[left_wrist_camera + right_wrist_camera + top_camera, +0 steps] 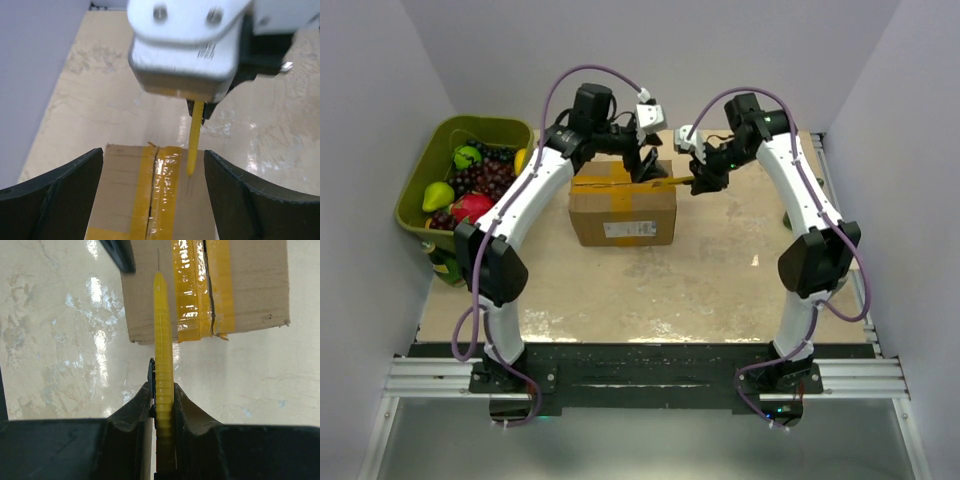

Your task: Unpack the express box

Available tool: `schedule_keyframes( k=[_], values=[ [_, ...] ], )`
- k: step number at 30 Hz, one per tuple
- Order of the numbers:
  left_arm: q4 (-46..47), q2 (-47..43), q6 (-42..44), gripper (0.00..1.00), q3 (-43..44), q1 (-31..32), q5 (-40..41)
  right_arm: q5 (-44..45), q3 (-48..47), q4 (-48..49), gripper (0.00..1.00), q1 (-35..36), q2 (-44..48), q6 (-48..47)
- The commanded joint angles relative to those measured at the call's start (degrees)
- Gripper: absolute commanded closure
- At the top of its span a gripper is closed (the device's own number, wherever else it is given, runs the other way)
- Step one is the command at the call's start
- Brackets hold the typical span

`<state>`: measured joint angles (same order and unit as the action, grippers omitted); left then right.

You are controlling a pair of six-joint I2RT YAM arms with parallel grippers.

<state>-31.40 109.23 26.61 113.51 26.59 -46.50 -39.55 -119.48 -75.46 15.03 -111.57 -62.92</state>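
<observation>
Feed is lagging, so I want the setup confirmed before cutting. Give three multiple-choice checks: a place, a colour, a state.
1. The fruit bin sits: A) left of the express box B) right of it C) on top of it
2. The tape on the box top is: A) blue B) yellowish C) white
3. The right fingers are: A) open and empty B) shut on a flap C) shut on the yellow cutter
1 A: the bin shows left of the box. 2 B: glossy yellowish strips run along the seam. 3 C: the cutter is clamped between them.
</observation>
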Motion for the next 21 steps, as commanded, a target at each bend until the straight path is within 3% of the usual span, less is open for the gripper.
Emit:
schedule_keyframes(
  k=[1,7,14,21],
  values=[
    [-5.3,2.0,-0.3,0.15,2.7,0.2,-6.1,0.7,-1.1,0.8,1.00,-0.1,3.2,0.7],
    [-4.3,3.9,-2.3,0.22,2.8,0.2,-8.4,0.8,-2.2,1.1,1.00,1.0,3.6,2.6],
    [0.1,6.5,-7.5,0.48,3.2,0.2,-11.7,2.6,-2.9,2.4,1.00,2.8,3.3,4.0],
    [-0.6,7.2,-5.8,0.59,1.5,0.1,-13.0,2.1,-6.1,3.1,1.00,2.9,1.8,9.7]
  ],
)
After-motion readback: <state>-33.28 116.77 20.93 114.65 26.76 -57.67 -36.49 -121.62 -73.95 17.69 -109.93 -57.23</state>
